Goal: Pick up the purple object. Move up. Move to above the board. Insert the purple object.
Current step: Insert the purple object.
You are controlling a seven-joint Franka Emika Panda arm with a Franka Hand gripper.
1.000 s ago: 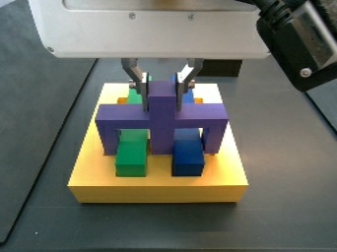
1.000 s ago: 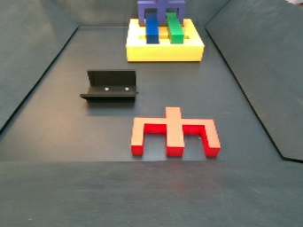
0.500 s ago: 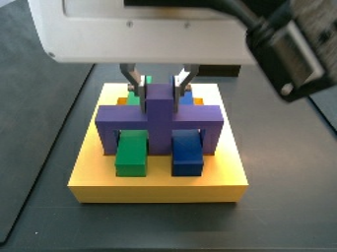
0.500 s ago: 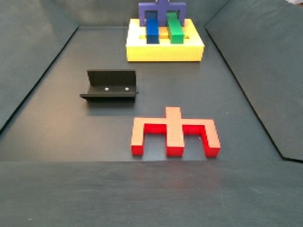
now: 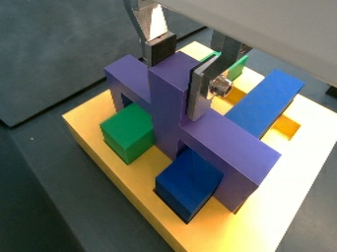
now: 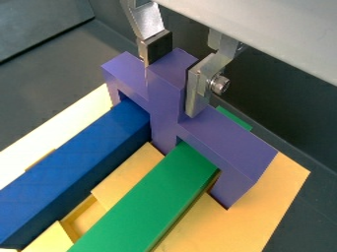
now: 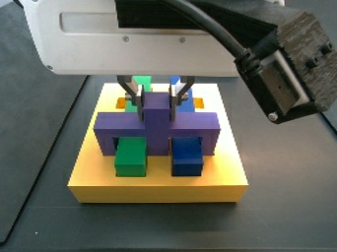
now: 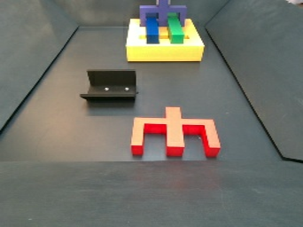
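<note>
Insertion step: the gripper [image 5: 182, 69], fingers closed on the purple object's [image 5: 184, 123] central post, lowers it astride the bars on the board [image 5: 125, 172], apparently nearly seated; next, press down and release.

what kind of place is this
Likely a robot test rig for assembly: a dark walled floor, a bolted-down fixture, and blocky toy pieces. The gripper straddles the purple object on the board.

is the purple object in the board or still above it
In. The purple object straddles the green and blue bars with its legs down on the board; the claw flanks its post, grip unclear.
</note>
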